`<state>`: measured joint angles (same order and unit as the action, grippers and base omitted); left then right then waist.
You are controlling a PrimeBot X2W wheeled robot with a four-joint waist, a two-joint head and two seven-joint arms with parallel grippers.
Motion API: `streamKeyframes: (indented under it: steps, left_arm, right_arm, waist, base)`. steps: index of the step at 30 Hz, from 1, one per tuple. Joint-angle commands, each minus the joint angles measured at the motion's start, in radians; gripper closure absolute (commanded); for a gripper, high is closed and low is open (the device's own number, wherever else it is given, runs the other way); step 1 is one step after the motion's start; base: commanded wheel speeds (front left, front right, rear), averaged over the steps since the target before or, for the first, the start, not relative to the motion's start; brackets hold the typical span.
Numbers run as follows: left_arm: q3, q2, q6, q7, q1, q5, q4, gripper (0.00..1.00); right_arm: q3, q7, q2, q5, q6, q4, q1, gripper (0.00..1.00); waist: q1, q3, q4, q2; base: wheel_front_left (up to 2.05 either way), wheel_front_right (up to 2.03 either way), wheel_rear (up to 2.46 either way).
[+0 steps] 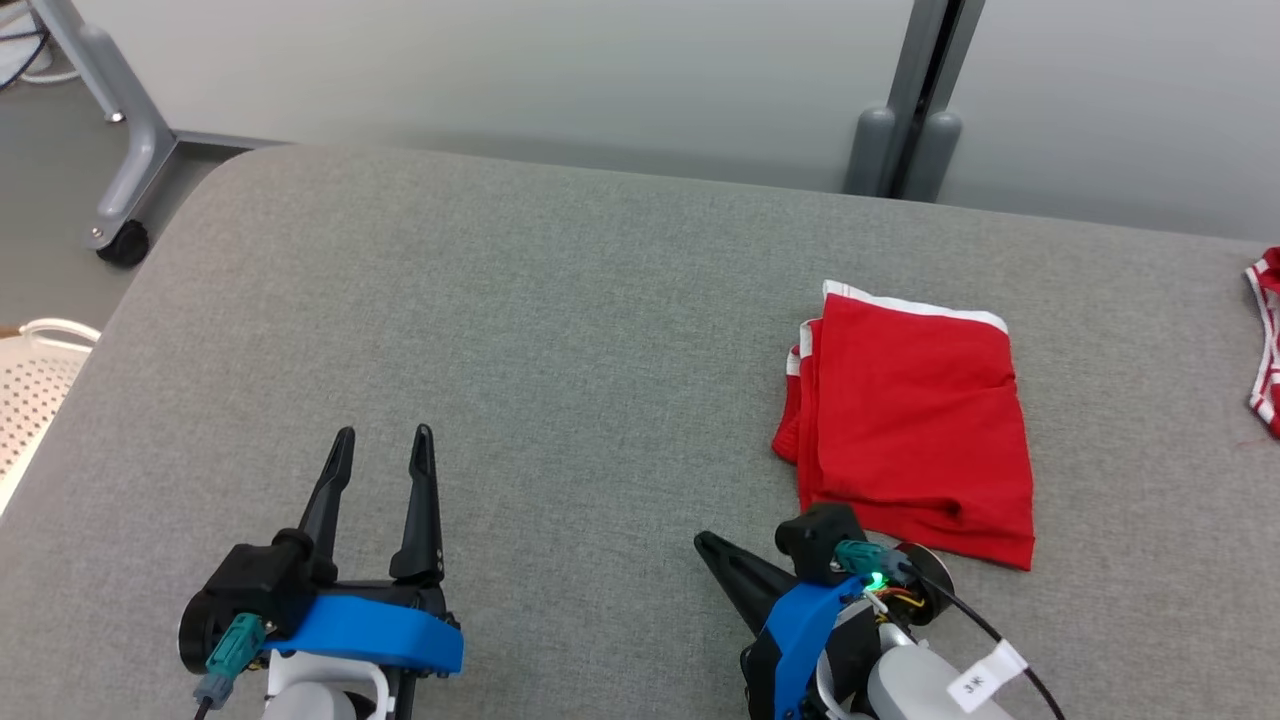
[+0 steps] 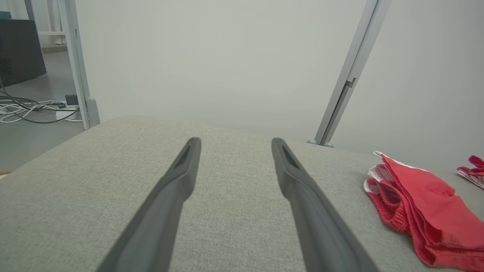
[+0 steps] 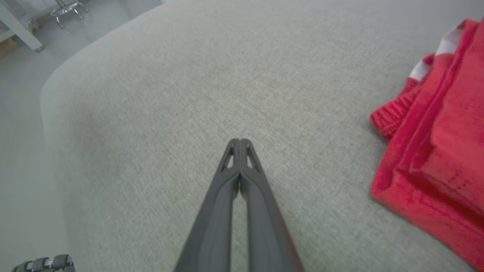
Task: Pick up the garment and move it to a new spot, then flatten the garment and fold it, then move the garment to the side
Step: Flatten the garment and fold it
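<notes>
Folded red garment (image 1: 915, 420) lies right of centre on the bench (image 1: 560, 330), right pincer (image 3: 239, 141) closed empty near its lower edge, left pincer (image 1: 383, 437) apart at lower left; for the sideways move, grip all layers together so the fold holds.

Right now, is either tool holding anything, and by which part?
Nothing is held: the right tool is shut empty, the left tool open, the red garment lying apart.

Wide bare run across left and middle of the grey tabletop (image 1: 560, 330), near edge to far. Blocked on the right by the folded red garment (image 1: 915, 420). Bare strip between it and a striped red cloth (image 1: 1265, 340) at the right edge. Grey post (image 1: 915, 110) behind the far edge.
</notes>
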<state>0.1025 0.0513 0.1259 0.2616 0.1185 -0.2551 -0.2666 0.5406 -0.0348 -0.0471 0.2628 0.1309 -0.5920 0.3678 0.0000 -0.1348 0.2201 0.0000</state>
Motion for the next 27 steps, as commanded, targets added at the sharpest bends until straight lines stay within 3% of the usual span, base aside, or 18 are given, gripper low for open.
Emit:
streamKeyframes:
  steps: [1,2,3,4,5,11,16,20,27]
  left_arm:
    - [-0.009,0.000,0.006,0.004,-0.010,0.004,-0.001,0.00]
    - [-0.015,0.000,0.005,0.004,-0.016,0.005,-0.001,0.00]
    - [-0.019,0.000,0.005,0.004,-0.021,0.006,-0.001,0.00]
    - [-0.024,0.000,0.004,0.004,-0.027,0.006,0.000,0.00]
    - [-0.032,0.001,0.002,0.004,-0.035,0.007,0.000,0.00]
    - [-0.079,0.011,-0.010,0.004,-0.087,0.010,0.007,0.00]
    - [-0.097,0.021,-0.012,0.004,-0.115,0.015,-0.004,0.00]
    - [-0.104,0.029,-0.012,0.004,-0.131,0.021,-0.009,0.00]
    - [-0.093,0.037,-0.015,0.004,-0.156,0.037,-0.018,0.00]
  right_arm:
    - [-0.011,0.018,-0.008,0.023,0.000,0.023,-0.015,1.00]
    - [-0.017,0.043,-0.008,0.049,0.000,0.056,-0.031,1.00]
    - [-0.035,0.068,-0.008,0.074,0.000,0.086,-0.047,0.81]
    - [-0.066,0.092,-0.008,0.087,0.000,0.113,-0.066,0.47]
    - [-0.103,0.116,-0.007,0.086,0.000,0.138,-0.083,0.00]
    - [-0.407,0.181,-0.005,0.004,0.000,0.314,-0.205,0.00]
    - [-0.570,0.150,-0.005,-0.069,0.000,0.394,-0.256,0.00]
    - [-0.644,0.118,-0.005,-0.097,0.000,0.419,-0.285,0.00]
    - [-0.675,0.099,-0.005,-0.093,0.000,0.435,-0.323,0.00]
  waist:
    - [0.0000,0.022,-0.022,0.0000]
    - [0.0000,0.032,-0.032,0.0000]
    - [0.0000,0.039,-0.040,0.0000]
    - [0.0000,0.048,-0.049,0.0000]
    - [0.0000,0.056,-0.058,0.0000]
    - [0.0000,0.092,-0.126,0.0000]
    - [0.0000,0.109,-0.158,0.0000]
    - [0.0000,0.124,-0.172,0.0000]
    - [0.0000,0.150,-0.194,0.0000]
  base:
    - [0.00,0.00,0.00]
    - [0.00,0.00,0.00]
    - [0.00,0.00,0.00]
    - [0.00,0.00,0.00]
    - [0.00,0.00,0.00]
    - [0.00,0.00,0.00]
    - [0.00,0.00,0.00]
    - [0.00,0.00,0.00]
    - [0.00,0.00,0.00]
